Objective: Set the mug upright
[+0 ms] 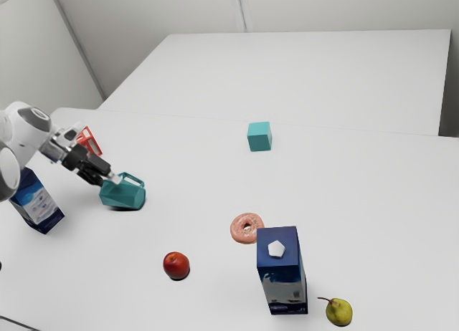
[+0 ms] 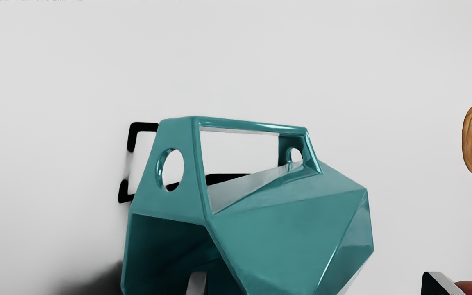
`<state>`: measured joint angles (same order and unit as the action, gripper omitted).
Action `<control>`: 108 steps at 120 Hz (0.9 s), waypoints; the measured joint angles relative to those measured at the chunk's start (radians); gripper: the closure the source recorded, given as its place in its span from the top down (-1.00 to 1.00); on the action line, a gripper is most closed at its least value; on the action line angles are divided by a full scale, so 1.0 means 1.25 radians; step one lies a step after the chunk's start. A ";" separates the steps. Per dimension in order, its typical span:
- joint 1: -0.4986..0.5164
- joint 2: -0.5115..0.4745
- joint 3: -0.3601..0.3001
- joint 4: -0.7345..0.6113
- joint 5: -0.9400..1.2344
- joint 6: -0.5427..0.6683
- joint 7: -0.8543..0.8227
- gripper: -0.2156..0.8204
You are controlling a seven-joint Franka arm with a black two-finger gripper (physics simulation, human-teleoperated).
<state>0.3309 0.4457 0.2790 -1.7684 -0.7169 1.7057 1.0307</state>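
So you've got the glossy teal faceted mug (image 1: 123, 195) lying on its side on the pale grey counter (image 1: 208, 173), down at the arm's end of things. Its open mouth faces the exterior view's left and its base points to the exterior view's right, with the angular handle (image 1: 133, 178) on the far side of the body in that view.

Your black two-finger gripper (image 1: 107, 179) is right at the mug, and its fingers are spread wide. In the wrist view one fingertip (image 2: 197, 283) shows against the dark mouth of the mug, while the other is out past the base, apart from it, so you aren't pinching anything. Can't tell you whether that first one is actually touching the mug.

As for the rest of your counter: a red-and-white box (image 1: 90, 142) is partly behind the arm, and a dark blue carton with a pale label (image 1: 37, 203) sits near the arm too. Further out you have a small teal cube (image 1: 259, 137), a pink frosted donut (image 1: 239, 233) just beside a tall blue carton with a white cap (image 1: 283, 274), a round red fruit (image 1: 176, 264) and a yellow-green pear (image 1: 339, 312) near that tall carton.
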 joint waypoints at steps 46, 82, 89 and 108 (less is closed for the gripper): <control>0.006 0.002 -0.001 -0.009 -0.036 -0.030 0.043 -0.34; 0.003 -0.006 -0.002 -0.009 -0.090 -0.069 0.056 -0.82; 0.001 -0.007 -0.002 -0.012 -0.108 -0.077 0.058 -0.85; -0.006 -0.011 -0.002 -0.016 -0.131 -0.088 0.060 -0.89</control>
<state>0.3231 0.4314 0.2764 -1.7885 -0.8807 1.5959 1.1063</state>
